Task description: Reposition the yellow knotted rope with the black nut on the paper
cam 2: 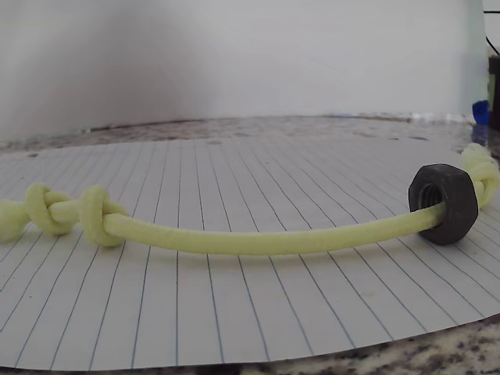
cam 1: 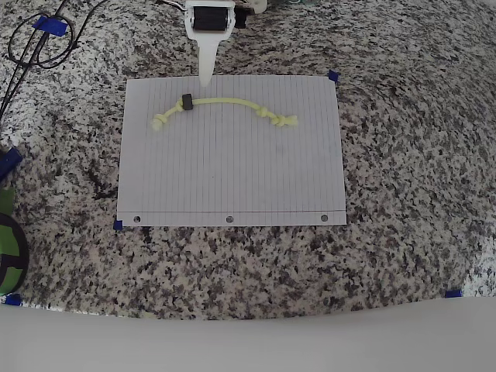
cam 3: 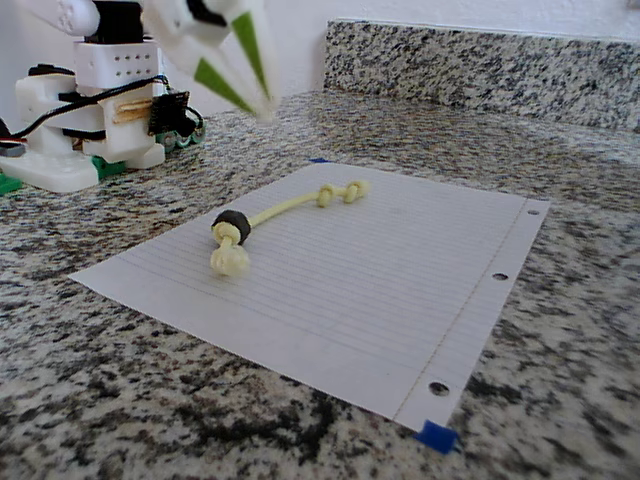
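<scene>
The yellow knotted rope (cam 1: 232,103) lies in a shallow arc across the far part of the paper (cam 1: 232,178), with a knot at each end. The black nut (cam 1: 186,102) is threaded on it near its left end in the overhead view. My white gripper (cam 1: 206,76) hangs over the paper's far edge, just behind the nut, shut and holding nothing. In the fixed view the gripper (cam 3: 263,108) is raised above the rope (cam 3: 285,207) and nut (cam 3: 231,223), its green-faced fingers meeting at the tips. The wrist view shows the rope (cam 2: 258,241) and nut (cam 2: 444,203) close ahead on the paper (cam 2: 234,312).
The paper rests on a speckled granite counter (cam 1: 403,155), its corners marked with blue tape (cam 1: 333,76). Black cables (cam 1: 39,43) loop at the far left and a green object (cam 1: 6,240) sits at the left edge. The arm's base (cam 3: 90,110) and a granite backsplash (cam 3: 480,60) stand behind.
</scene>
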Tool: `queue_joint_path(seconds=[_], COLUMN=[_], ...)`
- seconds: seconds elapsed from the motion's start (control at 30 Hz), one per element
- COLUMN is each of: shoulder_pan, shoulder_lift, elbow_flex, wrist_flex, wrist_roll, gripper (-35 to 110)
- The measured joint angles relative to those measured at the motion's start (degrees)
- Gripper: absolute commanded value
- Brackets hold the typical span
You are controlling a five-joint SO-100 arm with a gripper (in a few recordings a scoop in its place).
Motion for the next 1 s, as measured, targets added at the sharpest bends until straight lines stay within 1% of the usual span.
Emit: queue_joint_path(seconds=[0.4,0.77,1.0], shoulder_pan=[0.4,2.1,0.9], shoulder_lift=[12.9,20.4,22.1], elbow_flex=[5.4,11.9,13.2], wrist_flex=[12.9,16.0,16.7], wrist_roll=[-6.0,-6.0,-7.5], gripper=[0,0,0])
